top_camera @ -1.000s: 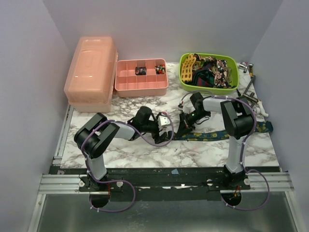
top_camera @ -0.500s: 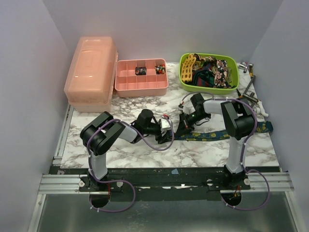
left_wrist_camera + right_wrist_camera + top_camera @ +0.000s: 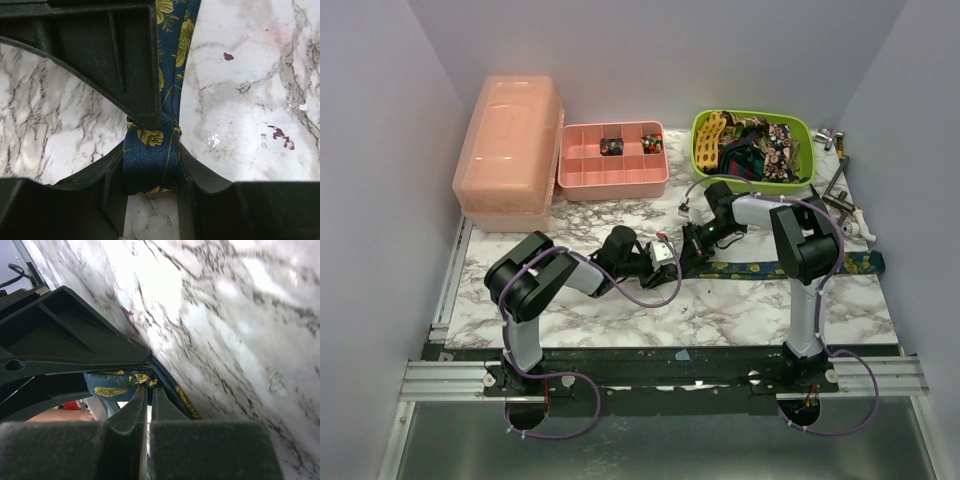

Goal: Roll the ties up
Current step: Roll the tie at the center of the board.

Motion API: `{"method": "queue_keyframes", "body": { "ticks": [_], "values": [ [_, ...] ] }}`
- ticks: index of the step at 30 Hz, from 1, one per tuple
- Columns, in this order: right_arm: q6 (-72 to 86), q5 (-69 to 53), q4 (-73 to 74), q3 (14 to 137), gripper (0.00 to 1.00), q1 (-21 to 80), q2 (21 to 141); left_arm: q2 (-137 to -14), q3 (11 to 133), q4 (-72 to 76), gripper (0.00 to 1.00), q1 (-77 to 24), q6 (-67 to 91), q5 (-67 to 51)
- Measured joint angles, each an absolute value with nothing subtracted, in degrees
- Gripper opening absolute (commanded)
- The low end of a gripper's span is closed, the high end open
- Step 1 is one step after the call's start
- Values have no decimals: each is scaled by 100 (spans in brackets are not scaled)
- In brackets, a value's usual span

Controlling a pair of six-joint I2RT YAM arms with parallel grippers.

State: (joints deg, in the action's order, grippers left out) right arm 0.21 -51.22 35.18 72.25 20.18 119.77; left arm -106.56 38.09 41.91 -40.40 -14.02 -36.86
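Observation:
A dark navy tie with yellow flowers (image 3: 790, 267) lies flat along the marble table, running from the right edge toward the middle. Its near end (image 3: 150, 155) sits between the fingers of my left gripper (image 3: 150, 167), which press it from both sides. My left gripper (image 3: 665, 258) and right gripper (image 3: 692, 242) meet at that end. In the right wrist view my right gripper (image 3: 149, 390) is shut, with a bunched fold of the tie (image 3: 112, 382) pinched at its tips. More ties fill the green bin (image 3: 804, 135) at the back.
A pink divided tray (image 3: 612, 178) and a pink lidded box (image 3: 508, 140) stand at the back left. Loose metal tools (image 3: 840, 185) lie by the right wall. Purple cables loop beside both arms. Bare marble (image 3: 740, 310) lies between the tie and the near edge.
My left gripper's jaws have narrowed from wide open onto the tie's end. My right gripper has shifted left and back, and the tie now lies straighter.

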Motion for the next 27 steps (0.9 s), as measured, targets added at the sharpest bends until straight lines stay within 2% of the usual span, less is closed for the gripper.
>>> {"method": "queue_keyframes", "body": {
  "ticks": [3,4,6,9,12,19,24,27],
  "values": [
    [-196,-5076,3607,7408,1,2043,12049,-10650,3815,4193,32,-4012,-1400,-3555],
    [-255,-5076,3605,7397,3,2045,12033,-10648,3817,4189,29,-4014,-1409,-3542],
    [-305,-5068,3557,7338,13,2045,11979,-10643,3817,4178,24,-4016,-1426,-3538],
    [-228,-4917,3430,7166,39,2043,11756,-10641,3861,4091,23,-4038,-1483,-3535],
    [-40,-4665,3376,6973,47,1999,11340,-10639,3909,4005,22,-4071,-1522,-3507],
    [93,-4187,3651,6632,47,1138,10274,-10624,4075,3667,20,-4112,-1616,-3402],
    [-491,-3505,4482,6650,37,-683,10138,-10591,4095,3553,19,-4139,-1649,-3371],
    [-838,-2729,4877,6755,36,-1798,10114,-10584,4117,3503,19,-4139,-1649,-3363]
  ]
}}
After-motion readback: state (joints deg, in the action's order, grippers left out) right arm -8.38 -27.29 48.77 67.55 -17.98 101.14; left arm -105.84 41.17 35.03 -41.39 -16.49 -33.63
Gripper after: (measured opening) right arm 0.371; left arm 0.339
